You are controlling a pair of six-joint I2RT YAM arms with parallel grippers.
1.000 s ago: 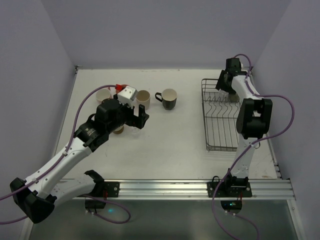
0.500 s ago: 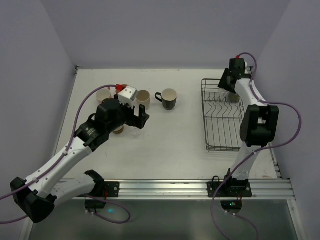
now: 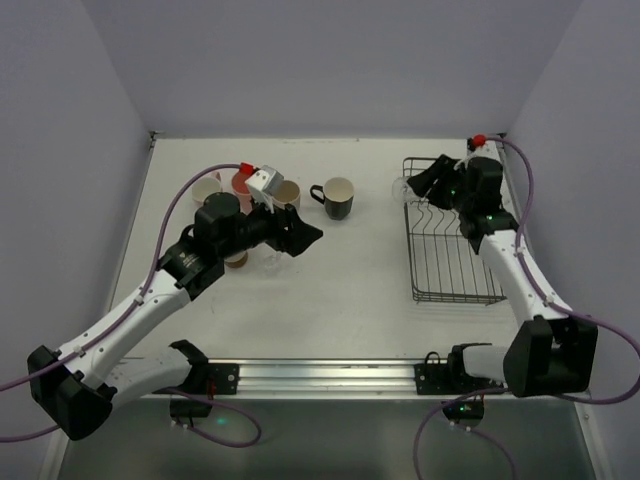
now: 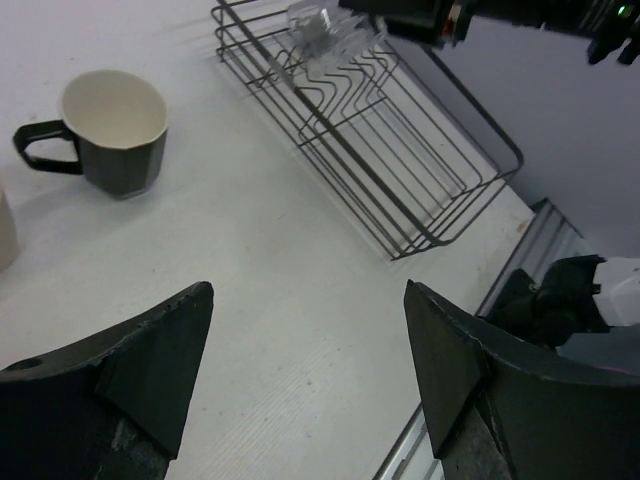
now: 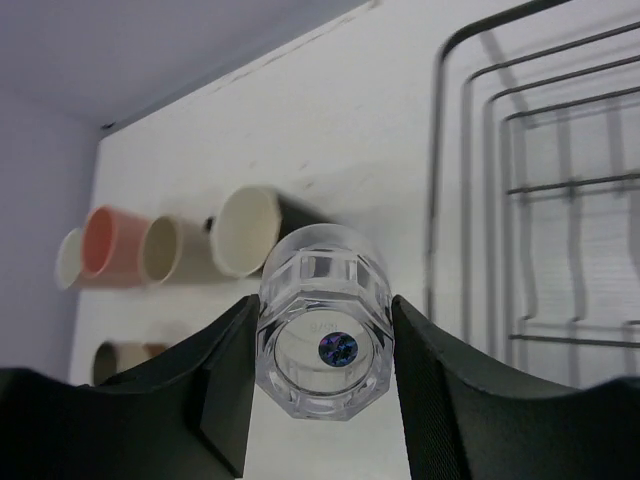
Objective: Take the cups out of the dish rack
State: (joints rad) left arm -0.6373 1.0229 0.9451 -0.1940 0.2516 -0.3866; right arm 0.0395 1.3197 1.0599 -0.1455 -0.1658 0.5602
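My right gripper (image 3: 412, 185) is shut on a clear glass (image 5: 323, 335), held on its side above the far left corner of the dark wire dish rack (image 3: 445, 262). The glass and rack (image 4: 395, 150) also show in the left wrist view. On the table to the left stand the black mug with cream inside (image 3: 338, 198), a beige cup (image 3: 287, 195), the salmon-pink tumbler (image 3: 242, 182), a pale pink mug (image 3: 205, 190) and a small olive-grey mug (image 3: 236, 259). My left gripper (image 3: 302, 236) is open and empty, just in front of the beige cup.
The rack (image 5: 560, 200) looks empty of cups in the views given. The metal rail (image 3: 330, 378) runs along the near table edge. Walls close off the table at the left, back and right.
My right arm has swung from the middle of the rack's far end to its far left corner, carrying the clear glass. My left gripper has turned and shifted to the right.
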